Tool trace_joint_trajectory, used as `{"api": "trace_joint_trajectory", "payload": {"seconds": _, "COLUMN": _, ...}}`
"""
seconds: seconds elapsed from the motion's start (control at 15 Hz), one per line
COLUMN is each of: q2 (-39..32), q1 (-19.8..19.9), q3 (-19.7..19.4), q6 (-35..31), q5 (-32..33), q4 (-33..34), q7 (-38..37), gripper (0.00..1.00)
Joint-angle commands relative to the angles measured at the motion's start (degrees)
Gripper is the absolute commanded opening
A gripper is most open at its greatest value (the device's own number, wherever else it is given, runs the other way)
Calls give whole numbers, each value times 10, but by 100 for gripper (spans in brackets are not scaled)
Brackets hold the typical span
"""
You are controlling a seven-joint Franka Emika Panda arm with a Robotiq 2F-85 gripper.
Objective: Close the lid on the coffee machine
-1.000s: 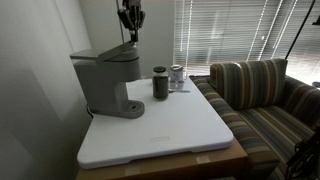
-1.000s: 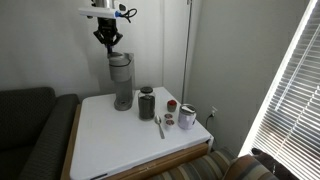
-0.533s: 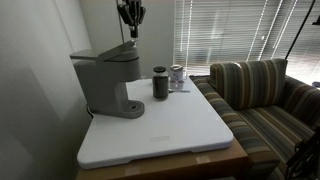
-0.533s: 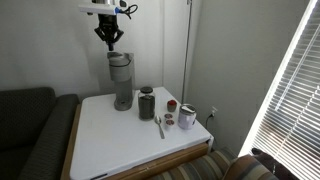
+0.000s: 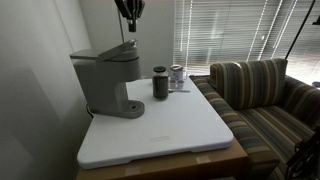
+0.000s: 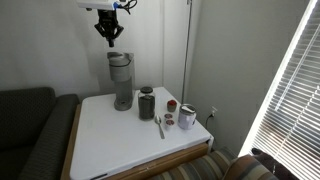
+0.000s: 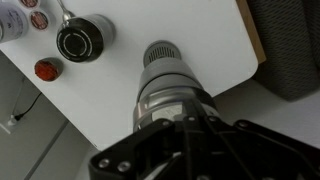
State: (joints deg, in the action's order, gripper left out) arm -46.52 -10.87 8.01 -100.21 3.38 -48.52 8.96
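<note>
The grey coffee machine (image 5: 108,82) stands at the left of the white table in the first exterior view, at the back in the second. Its lid (image 5: 104,54) is raised open. My gripper (image 5: 131,22) hangs well above the machine, clear of it, with its fingers together and nothing in them (image 6: 110,38). In the wrist view I look straight down on the machine's top (image 7: 163,70), with my dark fingers (image 7: 190,128) closed in front of it.
A dark glass jar (image 5: 160,83) (image 6: 147,103) stands next to the machine. A silvery jar (image 5: 177,75), a spoon (image 6: 160,127) and red caps (image 6: 172,105) lie beyond. A striped couch (image 5: 262,100) borders the table.
My gripper has risen straight up, farther from the machine's top. The lid and everything on the table stay as they were.
</note>
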Motion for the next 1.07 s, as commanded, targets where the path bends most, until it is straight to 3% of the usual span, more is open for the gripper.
{"api": "trace_joint_trajectory", "payload": {"seconds": 0.0, "q2": -19, "q1": -1, "q3": -4, "q6": -2, "q5": 2, "q4": 17, "q7": -6, "gripper": 0}}
{"api": "trace_joint_trajectory", "payload": {"seconds": 0.47, "q2": -43, "q1": 1, "q3": -6, "q6": -47, "q5": 4, "q4": 20, "q7": -3, "gripper": 0}}
{"api": "trace_joint_trajectory", "payload": {"seconds": 1.0, "q2": -37, "q1": 0, "q3": -7, "q6": -41, "q5": 1, "q4": 13, "q7": -22, "gripper": 0}}
